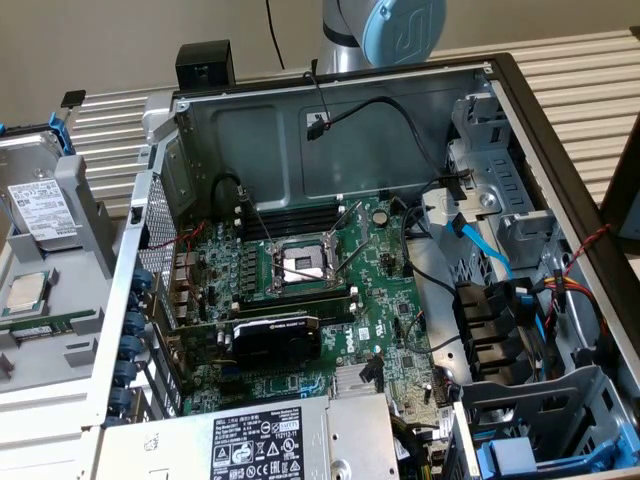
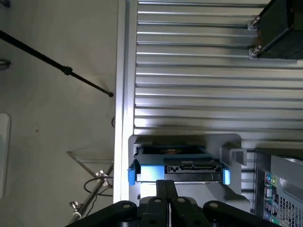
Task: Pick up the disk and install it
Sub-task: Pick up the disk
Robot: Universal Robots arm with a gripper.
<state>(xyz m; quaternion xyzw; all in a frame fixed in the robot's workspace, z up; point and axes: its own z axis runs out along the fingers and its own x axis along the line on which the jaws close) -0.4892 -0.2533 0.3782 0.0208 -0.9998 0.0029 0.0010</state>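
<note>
1. Right up close, my black jaws are clenched tip to tip, with nothing between them.
2. Just past the tips sits the disk [image 2: 180, 168], connector edge toward me and a blue carrier tab at each end, standing in a grey holder [image 2: 227, 142]. Whether I touch it, I cannot tell.
3. Over on the exterior view's left, the disk [image 1: 38, 210] stands upright with its white label showing, outside the open computer case [image 1: 260, 140].
4. Processor chip [image 1: 28, 292] lies flat near it, and the black graphics card [image 1: 275, 340] sits inside the case.
5. Ribbed worktop [image 2: 189, 71] runs beyond the holder.
</note>
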